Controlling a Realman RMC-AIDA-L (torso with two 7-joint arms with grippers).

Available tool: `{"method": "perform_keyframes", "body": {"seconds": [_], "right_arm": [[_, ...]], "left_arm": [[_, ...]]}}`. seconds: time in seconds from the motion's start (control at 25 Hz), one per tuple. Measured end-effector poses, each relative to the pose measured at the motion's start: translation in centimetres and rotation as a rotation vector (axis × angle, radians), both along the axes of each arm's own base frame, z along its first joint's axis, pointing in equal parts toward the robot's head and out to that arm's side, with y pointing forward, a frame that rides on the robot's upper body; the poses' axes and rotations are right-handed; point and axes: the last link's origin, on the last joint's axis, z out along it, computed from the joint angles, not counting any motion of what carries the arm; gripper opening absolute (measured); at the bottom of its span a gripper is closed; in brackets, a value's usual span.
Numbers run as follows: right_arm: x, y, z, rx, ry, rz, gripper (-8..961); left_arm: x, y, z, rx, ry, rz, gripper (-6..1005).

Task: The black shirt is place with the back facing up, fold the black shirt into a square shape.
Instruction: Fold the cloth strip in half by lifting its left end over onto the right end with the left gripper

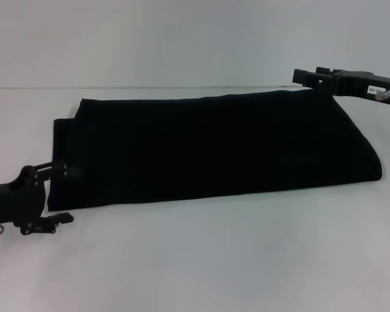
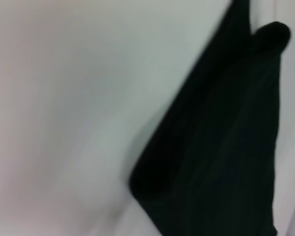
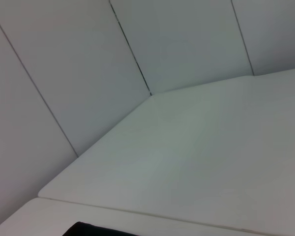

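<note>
The black shirt (image 1: pixel 214 146) lies flat on the white table (image 1: pixel 214 260), folded into a long band that runs from left to right. My left gripper (image 1: pixel 66 195) is open at the shirt's near left corner, one finger over the cloth edge and the other on the table just in front of it. In the left wrist view the shirt (image 2: pixel 226 147) fills the right side, with a folded corner in sight. My right gripper (image 1: pixel 309 77) hovers at the shirt's far right corner, pointing left. In the right wrist view only a thin sliver of the shirt (image 3: pixel 98 230) shows.
A pale wall (image 1: pixel 182 39) rises behind the table's far edge, and the right wrist view shows it as wall panels (image 3: pixel 88 59) meeting in a corner. Bare table surface stretches in front of the shirt.
</note>
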Motion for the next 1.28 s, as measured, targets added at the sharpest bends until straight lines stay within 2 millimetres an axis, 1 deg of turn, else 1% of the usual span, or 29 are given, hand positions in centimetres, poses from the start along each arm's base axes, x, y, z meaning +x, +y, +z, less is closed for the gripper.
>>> {"method": "perform_keyframes", "body": {"seconds": [0.2,0.36,1.28], "right_arm": [[-0.1,0.1,0.0,0.001,0.000,0.002,743],[-0.1,0.1,0.1,0.002,0.000,0.003,743],[-0.1,0.1,0.3,0.014,0.022,-0.002,744]], "left_arm": [[-0.3,-0.1,-0.3,-0.001,0.009,0.016,900],[-0.2,0.3,-0.5,0.000,0.018,0.015,900],[-1.1,0.9,-0.8,0.028,0.071,0.053,899]]}}
